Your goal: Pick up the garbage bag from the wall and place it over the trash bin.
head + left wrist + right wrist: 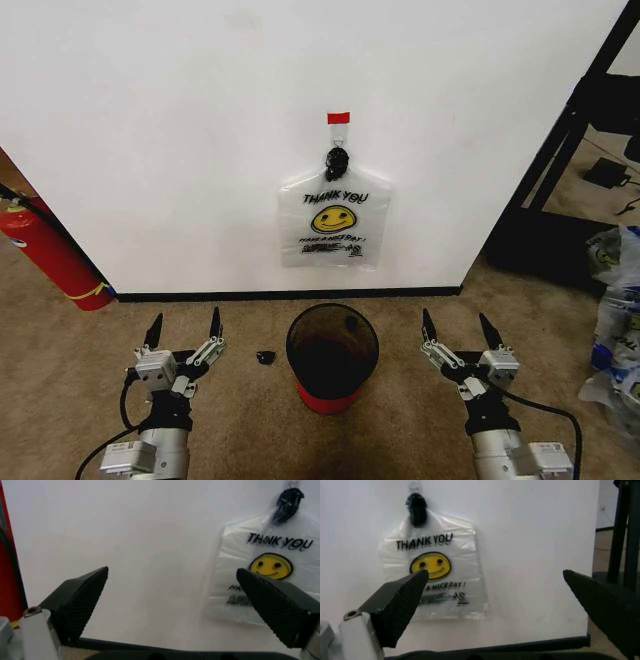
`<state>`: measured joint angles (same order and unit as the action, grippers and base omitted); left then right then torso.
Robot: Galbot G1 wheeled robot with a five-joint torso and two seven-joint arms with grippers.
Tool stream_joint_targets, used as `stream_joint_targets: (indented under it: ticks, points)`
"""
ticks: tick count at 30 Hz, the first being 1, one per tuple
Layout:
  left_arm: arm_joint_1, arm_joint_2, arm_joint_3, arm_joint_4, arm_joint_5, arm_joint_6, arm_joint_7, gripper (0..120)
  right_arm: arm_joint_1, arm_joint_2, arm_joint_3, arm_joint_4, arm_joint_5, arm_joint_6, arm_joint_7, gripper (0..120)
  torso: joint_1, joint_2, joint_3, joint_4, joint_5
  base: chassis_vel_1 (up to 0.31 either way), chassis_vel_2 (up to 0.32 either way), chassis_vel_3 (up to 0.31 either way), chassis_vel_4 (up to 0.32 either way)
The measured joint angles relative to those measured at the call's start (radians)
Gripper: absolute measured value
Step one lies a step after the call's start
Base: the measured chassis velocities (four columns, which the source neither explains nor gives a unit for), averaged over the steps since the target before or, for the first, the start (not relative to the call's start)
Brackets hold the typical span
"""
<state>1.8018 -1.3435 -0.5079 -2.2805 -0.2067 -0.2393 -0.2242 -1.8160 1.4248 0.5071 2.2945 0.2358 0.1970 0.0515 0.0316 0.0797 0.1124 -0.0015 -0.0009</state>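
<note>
On the wall (pixel 180 150) above the trash bin (pixel 332 358), the garbage bag (pixel 335 220) hangs limp and flimsy; best pinched near its hooked top, while left gripper (pixel 183 330) and right gripper (pixel 458 328) gape empty

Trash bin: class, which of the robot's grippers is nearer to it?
Roughly equal; I cannot call one nearer. The left gripper sits left of the trash bin, the right gripper right of it, fingers open.

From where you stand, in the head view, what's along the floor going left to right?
Fire extinguisher → left gripper → small black object → trash bin → right gripper → clear bags.
</note>
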Motion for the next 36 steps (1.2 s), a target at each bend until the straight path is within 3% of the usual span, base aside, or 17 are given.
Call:
stream_joint_targets:
  ticks: [23,28,29,31,33,36]
  points:
    - [-0.024,0.004,0.023,0.026,0.007,0.012,-0.001,100,0.060,-0.033,-0.002,-0.052,0.052,-0.011,-0.021,100,0.000,0.000,0.000,-0.0002,-0.0001,0.000,0.000,0.000,0.000]
    - [-0.048,0.028,0.036,0.043,0.001,0.028,-0.001,100,0.217,-0.175,0.006,-0.120,0.271,-0.061,-0.101,100,0.000,0.000,0.000,0.0012,0.0008,0.000,0.000,0.000,0.000]
    - [-0.048,0.028,0.036,0.043,0.001,0.028,-0.001,100,0.217,-0.175,0.006,-0.120,0.271,-0.061,-0.101,100,0.000,0.000,0.000,0.0012,0.0008,0.000,0.000,0.000,0.000]
    - [-0.070,0.044,0.051,0.054,-0.003,0.040,-0.001,100,0.270,-0.231,0.019,-0.147,0.371,-0.077,-0.148,100,0.000,0.000,0.000,-0.0013,-0.0011,0.000,0.000,0.000,0.000]
    - [-0.072,0.049,0.053,0.056,-0.010,0.047,-0.001,100,0.350,-0.286,0.010,-0.189,0.462,-0.103,-0.186,100,0.000,0.000,0.000,-0.0008,0.0011,0.000,0.000,0.000,0.000]
    - [-0.067,0.049,0.044,0.057,-0.013,0.049,0.000,100,0.508,-0.352,-0.047,-0.259,0.595,-0.147,-0.220,100,0.000,0.000,0.000,0.0002,-0.0003,0.000,0.000,0.000,0.000]
